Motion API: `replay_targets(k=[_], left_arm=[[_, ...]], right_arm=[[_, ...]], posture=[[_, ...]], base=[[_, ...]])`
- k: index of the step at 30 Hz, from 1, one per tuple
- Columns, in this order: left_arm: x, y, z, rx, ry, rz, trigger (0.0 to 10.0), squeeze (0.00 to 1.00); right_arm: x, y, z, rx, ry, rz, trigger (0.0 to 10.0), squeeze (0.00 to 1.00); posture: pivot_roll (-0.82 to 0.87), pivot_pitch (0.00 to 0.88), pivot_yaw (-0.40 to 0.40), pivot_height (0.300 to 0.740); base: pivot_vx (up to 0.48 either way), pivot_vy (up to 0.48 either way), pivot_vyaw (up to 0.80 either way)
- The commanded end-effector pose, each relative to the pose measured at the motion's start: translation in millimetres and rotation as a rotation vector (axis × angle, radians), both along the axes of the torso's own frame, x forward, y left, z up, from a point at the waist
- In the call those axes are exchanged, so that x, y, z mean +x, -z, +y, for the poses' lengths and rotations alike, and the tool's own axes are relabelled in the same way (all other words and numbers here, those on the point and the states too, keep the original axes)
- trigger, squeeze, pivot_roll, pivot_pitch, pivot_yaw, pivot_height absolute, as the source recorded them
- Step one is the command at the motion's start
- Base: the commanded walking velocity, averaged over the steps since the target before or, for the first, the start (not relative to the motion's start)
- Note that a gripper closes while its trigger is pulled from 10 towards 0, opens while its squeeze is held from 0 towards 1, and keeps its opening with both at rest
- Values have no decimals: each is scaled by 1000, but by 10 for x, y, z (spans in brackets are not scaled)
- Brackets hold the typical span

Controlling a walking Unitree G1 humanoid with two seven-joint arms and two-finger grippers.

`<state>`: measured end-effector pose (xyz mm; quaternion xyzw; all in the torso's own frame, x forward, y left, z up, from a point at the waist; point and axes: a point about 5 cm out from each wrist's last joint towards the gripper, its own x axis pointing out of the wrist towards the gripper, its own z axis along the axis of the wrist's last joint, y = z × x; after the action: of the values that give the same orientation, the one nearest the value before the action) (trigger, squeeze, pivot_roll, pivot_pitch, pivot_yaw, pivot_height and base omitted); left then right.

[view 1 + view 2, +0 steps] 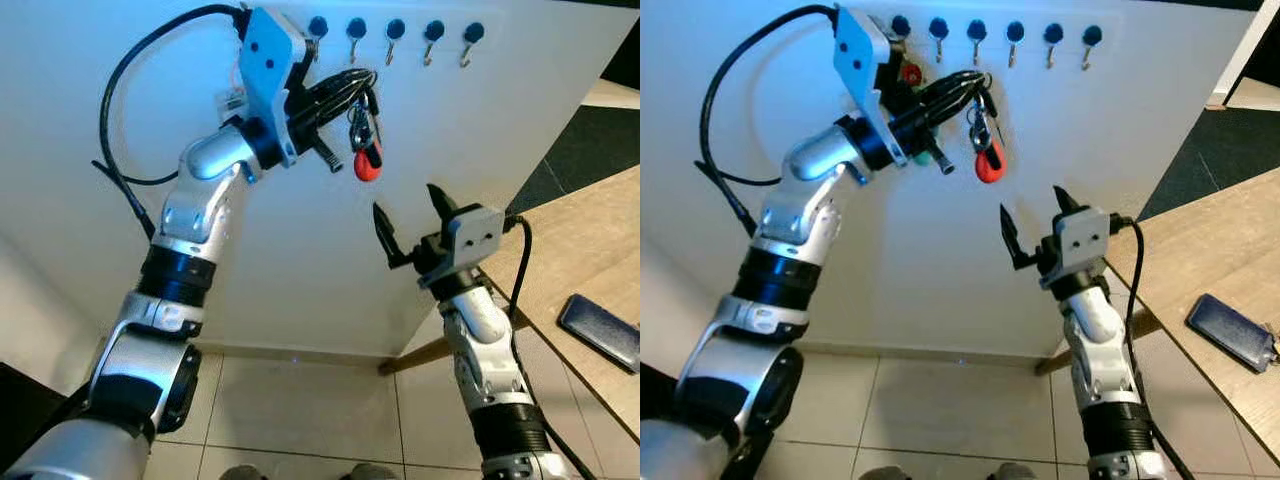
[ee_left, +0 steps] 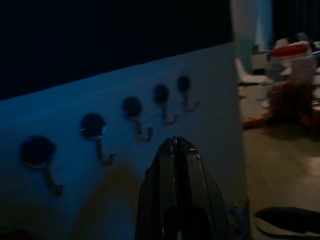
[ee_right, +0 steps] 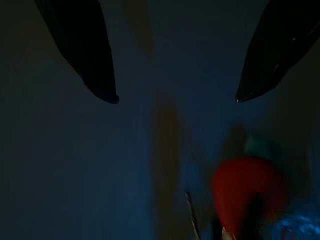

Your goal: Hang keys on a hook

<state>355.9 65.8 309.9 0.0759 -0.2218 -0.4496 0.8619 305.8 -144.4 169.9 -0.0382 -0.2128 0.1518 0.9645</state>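
My left gripper [image 1: 362, 88] is raised to the white panel [image 1: 520, 110], its fingers pinched together on the ring of the keys [image 1: 364, 135], just under the row of hooks [image 1: 395, 35]. The bunch hangs straight down from the fingertips, long axis vertical, red fob [image 1: 368, 163] lowest. The left arm bends at the elbow and reaches up and across. My right gripper [image 1: 409, 222] sits lower, below the keys, fingers spread apart and pointing up, empty.
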Motion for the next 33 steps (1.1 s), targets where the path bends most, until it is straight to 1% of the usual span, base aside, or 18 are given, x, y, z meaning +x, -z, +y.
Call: replay_targets(k=[1, 8, 9, 14, 16, 19, 23, 24, 25, 29, 33], left_arm=[[40, -15, -42, 1, -26, 9, 10000, 0], [126, -33, -74, -10, -75, 15, 10000, 0], [162, -37, -74, -3, -98, 14, 10000, 0], [207, -39, -57, 31, -134, -3, 10000, 0], [227, -68, -43, 4, -141, 7, 10000, 0], [244, -99, -34, -10, -151, 4, 10000, 0], [251, -109, -30, -8, -157, -3, 10000, 0], [273, -118, -4, -9, -179, -8, 10000, 0], [273, -118, -4, -9, -179, -8, 10000, 0], [307, -143, 52, -36, -204, -11, 10000, 0], [313, -160, 68, -47, -199, -15, 10000, 0]], right_arm=[[3, -35, -5, 14, 15, -7, 10000, 0], [14, -79, 35, 36, 16, -14, 10000, 0], [15, -114, 57, 39, 13, -18, 10000, 0], [11, -168, 80, 34, 8, -20, 10000, 0], [-3, -204, 90, 33, 4, -27, 10000, 0], [-17, -243, 101, 35, 1, -36, 10000, 0], [-19, -250, 103, 36, 2, -39, 10000, 0], [-21, -254, 107, 38, 3, -42, 10000, 0], [-21, -254, 107, 38, 3, -42, 10000, 0], [-33, -282, 113, 43, 0, -50, 10000, 0], [-41, -314, 120, 46, -5, -57, 10000, 0]], posture=[[39, 38, -5, 740], [37, 41, -5, 740], [34, 43, -2, 740], [32, 47, 1, 740], [32, 49, 1, 740], [32, 49, 1, 740], [32, 52, 1, 740], [32, 53, 0, 740], [32, 53, 0, 740], [32, 54, 0, 740], [33, 55, -1, 740]], base=[[0, 0, 0], [0, 0, 0], [0, 0, 0], [0, 0, 0], [0, 0, 0], [0, 0, 0], [0, 0, 0], [0, 0, 0], [0, 0, 0], [0, 0, 0], [0, 0, 0]])
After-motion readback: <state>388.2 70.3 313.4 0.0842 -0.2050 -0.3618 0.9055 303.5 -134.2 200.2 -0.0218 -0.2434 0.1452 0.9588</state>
